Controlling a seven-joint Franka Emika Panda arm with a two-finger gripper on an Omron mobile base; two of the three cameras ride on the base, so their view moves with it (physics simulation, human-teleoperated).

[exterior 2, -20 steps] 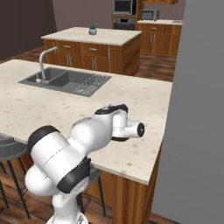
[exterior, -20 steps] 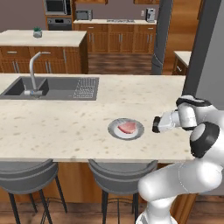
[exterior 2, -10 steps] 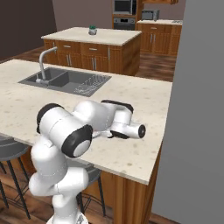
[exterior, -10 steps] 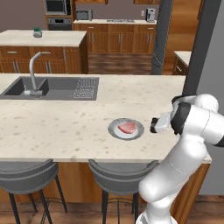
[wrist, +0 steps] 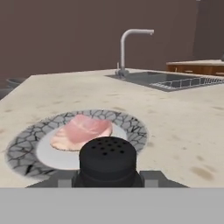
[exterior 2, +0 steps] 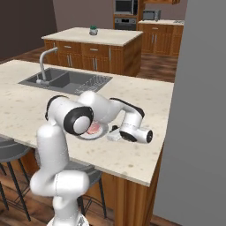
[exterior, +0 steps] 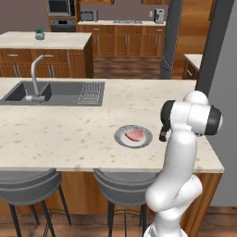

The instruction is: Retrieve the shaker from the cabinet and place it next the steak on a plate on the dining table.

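My gripper (exterior: 162,134) hovers low over the dining table (exterior: 69,134), just right of the plate (exterior: 121,138), and is shut on the black shaker (wrist: 108,158). The shaker's perforated top fills the bottom centre of the hand view, with the grey fingers (wrist: 151,177) on either side of it. Just beyond it lies the pinkish steak (wrist: 82,130) on the light-grey plate (wrist: 26,144). From the right base view, the steak (exterior 2: 92,129) and plate (exterior 2: 102,131) sit partly behind my arm, with the gripper (exterior 2: 114,133) beside the plate rim. Wooden cabinets are in view in the background.
A grey sink (exterior: 51,92) with a faucet (exterior: 34,76) is set into the table's left part. Two grey stools (exterior: 28,185) (exterior: 125,187) stand along the near edge. A tall grey wall (exterior: 227,92) rises close on the right. A smaller island (exterior: 41,41) stands behind.
The arm has folded upward, its elbow now high over the table edge. The gripper with the shaker has slid slightly lower and closer to the plate's right rim.
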